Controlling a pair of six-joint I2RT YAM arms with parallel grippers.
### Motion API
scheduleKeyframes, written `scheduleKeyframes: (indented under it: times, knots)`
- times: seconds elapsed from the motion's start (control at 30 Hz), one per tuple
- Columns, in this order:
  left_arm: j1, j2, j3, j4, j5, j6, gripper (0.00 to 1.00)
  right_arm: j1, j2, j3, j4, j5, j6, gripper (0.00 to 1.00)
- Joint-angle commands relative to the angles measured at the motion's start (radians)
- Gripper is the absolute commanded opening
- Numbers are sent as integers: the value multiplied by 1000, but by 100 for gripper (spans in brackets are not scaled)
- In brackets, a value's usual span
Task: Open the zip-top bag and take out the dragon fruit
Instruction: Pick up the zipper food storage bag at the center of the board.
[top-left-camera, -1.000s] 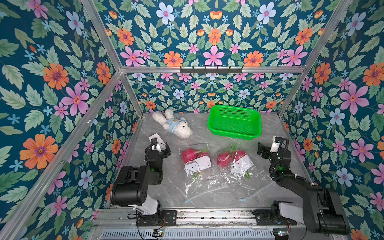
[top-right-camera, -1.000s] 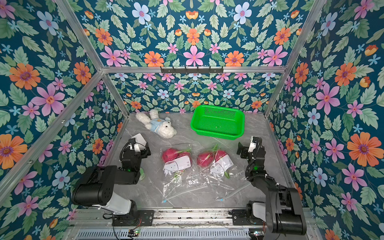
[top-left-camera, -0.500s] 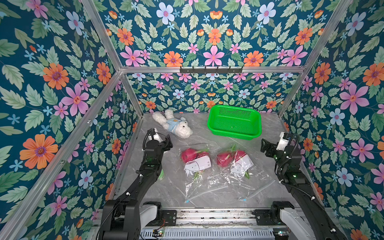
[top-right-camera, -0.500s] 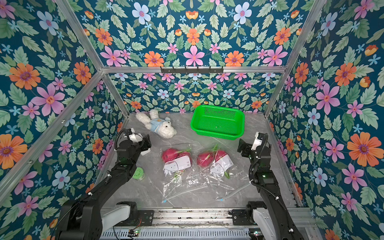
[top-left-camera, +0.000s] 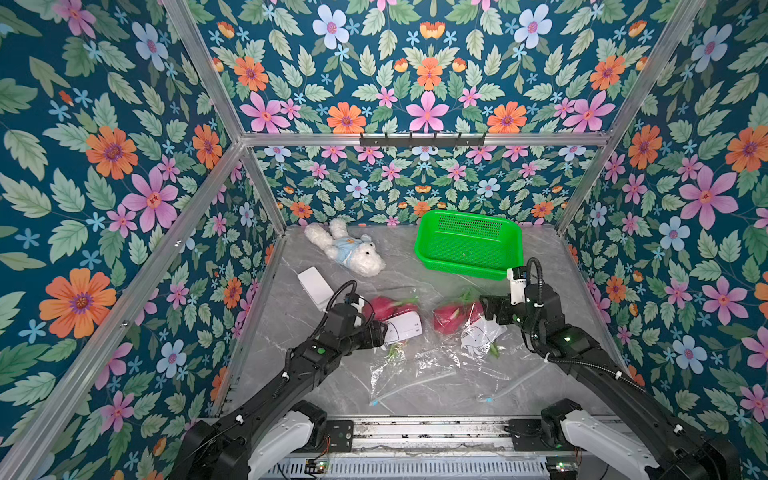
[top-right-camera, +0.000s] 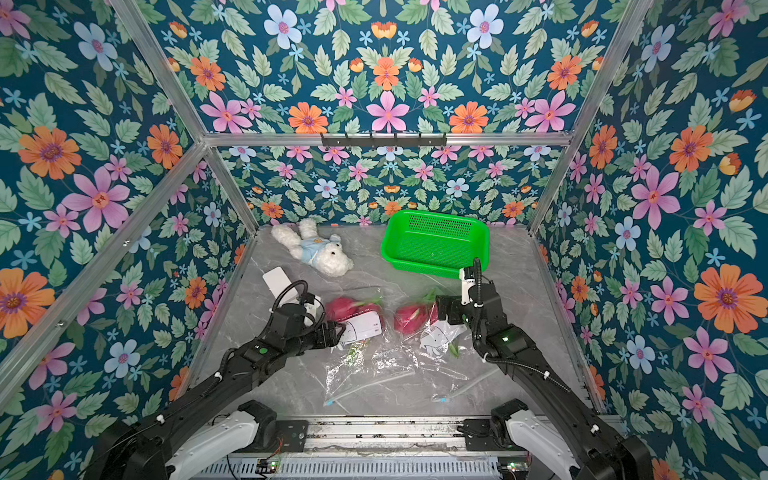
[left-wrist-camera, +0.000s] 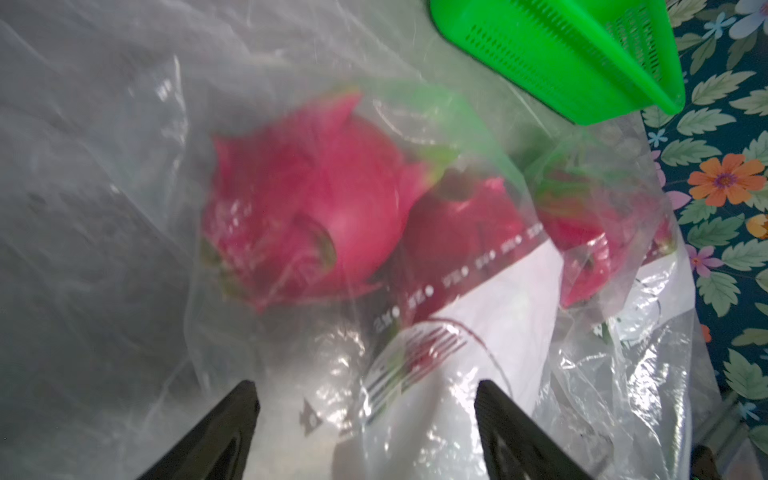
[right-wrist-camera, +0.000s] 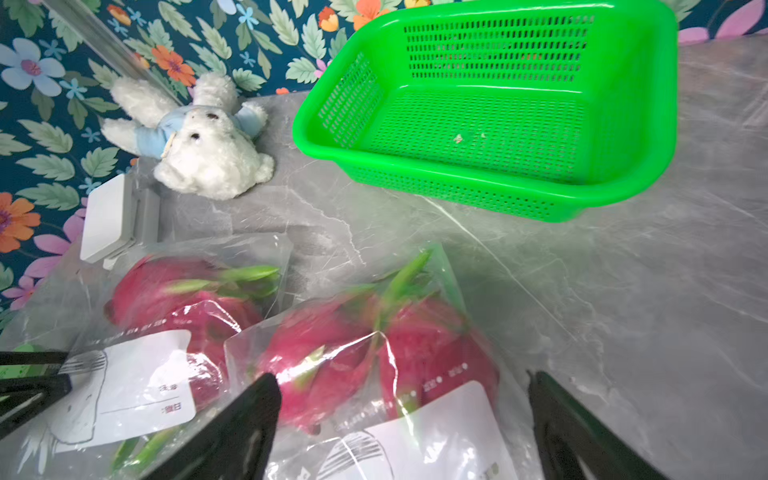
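Observation:
Two clear zip-top bags lie side by side on the grey table, zip ends toward the front. The left bag holds magenta dragon fruit, and so does the right bag, its dragon fruit showing beside the label. My left gripper is open and low at the left bag's white label, jaws wide apart with plastic between them. The right gripper is open just over the right bag's fruit. Neither is closed on anything.
A green mesh basket stands at the back right, just beyond the right gripper. A white teddy bear lies at the back left. A white box sits near the left wall, behind the left wrist.
Both arms have unfolded and reached inward. The left gripper has come from the left wall to the left bag, and the right gripper from the right side to the right bag.

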Motion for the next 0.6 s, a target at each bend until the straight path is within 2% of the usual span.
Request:
scheduleKeyframes:
  times: [0.0, 0.03, 0.1, 0.13, 0.2, 0.23, 0.3, 0.57]
  knots:
    - [-39, -20, -15, -40, 29, -78, 79, 37, 24, 19, -11, 26, -10, 94]
    - [-48, -27, -21, -39, 29, -84, 74, 45, 29, 20, -10, 30, -10, 94]
    - [-65, -31, -25, -35, 23, -92, 57, 63, 37, 22, -9, 35, -6, 93]
    - [-68, -29, -25, -26, 22, -92, 47, 69, 39, 23, -11, 39, -6, 93]
    - [-70, -14, -21, 22, 28, -97, 21, 87, 43, 31, -19, 50, -11, 93]
    - [-72, -1, -20, 53, 33, -100, 12, 94, 45, 35, -23, 52, -13, 93]
    - [-73, 41, -8, 134, 36, -104, 0, 109, 45, 42, -29, 46, -26, 93]
    - [-73, 286, 169, 322, -22, -92, 0, 218, 28, 29, 33, -57, -155, 90]
